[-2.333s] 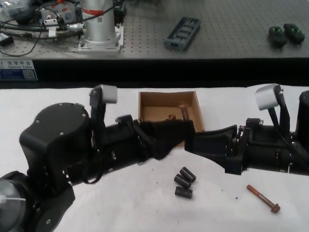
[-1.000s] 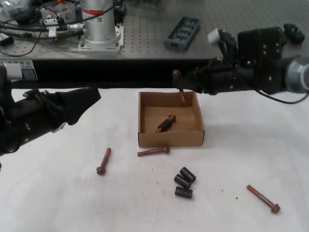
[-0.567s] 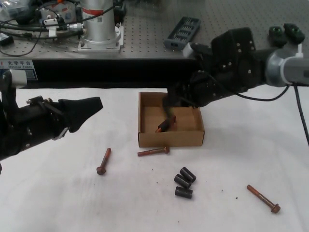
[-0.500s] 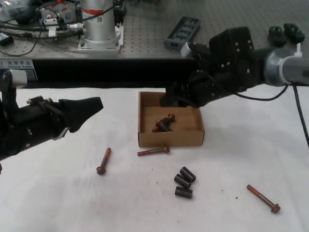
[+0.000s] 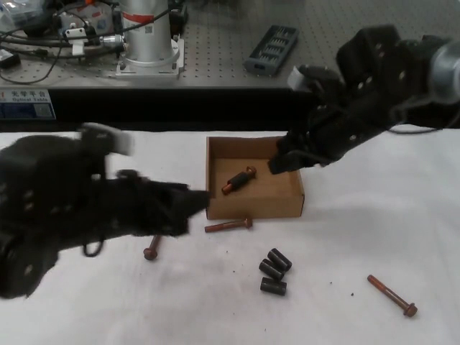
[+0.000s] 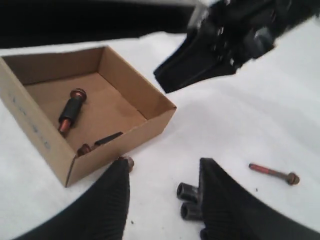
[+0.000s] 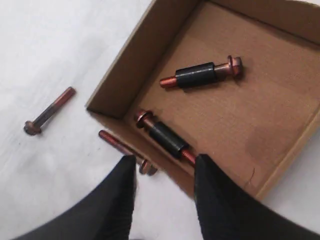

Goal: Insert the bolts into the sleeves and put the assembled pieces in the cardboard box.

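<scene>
Now we see the right gripper (image 7: 165,159) hanging above the far right part of the cardboard box (image 5: 253,206), its fingers spread and grasping nothing; inside the box the first assembled piece (image 7: 202,75) lies toward the middle; the second assembled piece (image 7: 165,137) lies along the near wall; the left gripper (image 6: 164,166) hangs well above the table by the box's near left corner, likewise spread and empty; a loose bolt (image 5: 228,226) lies just beside the near wall, outside; a second bolt (image 5: 150,251) lies further left, partly under the left arm; three sleeves (image 5: 273,272) cluster close together nearer us; a third bolt (image 5: 392,295) lies well apart at the near right.
</scene>
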`<state>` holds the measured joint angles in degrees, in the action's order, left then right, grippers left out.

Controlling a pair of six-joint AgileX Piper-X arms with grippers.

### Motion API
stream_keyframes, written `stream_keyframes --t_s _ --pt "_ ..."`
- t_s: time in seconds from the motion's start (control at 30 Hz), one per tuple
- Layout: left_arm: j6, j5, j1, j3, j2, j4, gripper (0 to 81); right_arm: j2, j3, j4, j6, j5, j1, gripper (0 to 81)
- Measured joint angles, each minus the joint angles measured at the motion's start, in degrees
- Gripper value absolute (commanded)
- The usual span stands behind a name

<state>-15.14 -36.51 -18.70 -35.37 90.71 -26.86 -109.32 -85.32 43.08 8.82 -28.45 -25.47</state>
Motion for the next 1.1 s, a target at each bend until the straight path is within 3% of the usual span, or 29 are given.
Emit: stream_keyframes --t_s 0.17,0.23,0.43,0.57,0.73,0.93,1.1 --pt "15.5 6.34 -3.67 -7.93 0.0 18.21 34.3 6.64 6.38 -0.67 1.49 0.0 0.29 29.3" --pt "26.79 10.12 -3.94 -11.47 0.55 24.6 34.3 10.47 11.78 -2.65 1.03 0.0 0.42 29.3" --pt "43.9 17.16 -3.94 -18.77 4.66 37.49 34.3 16.69 20.41 -6.56 -0.3 0.0 0.42 29.2" --pt "47.42 20.28 -3.94 -18.74 6.32 40.08 34.2 27.07 31.06 -12.14 -3.64 0.0 0.42 29.2" --pt "50.76 21.33 -4.21 -19.02 6.48 41.31 34.2 37.26 37.17 -15.45 -6.16 0.0 0.42 29.2" --pt "52.99 21.34 -4.86 -19.19 6.83 41.46 34.2 43.93 40.83 -17.33 -8.47 0.0 0.42 29.2" --pt "57.67 24.09 -8.07 -21.02 11.08 42.13 34.2 46.04 44.48 -17.71 -10.1 0.0 0.42 29.2"
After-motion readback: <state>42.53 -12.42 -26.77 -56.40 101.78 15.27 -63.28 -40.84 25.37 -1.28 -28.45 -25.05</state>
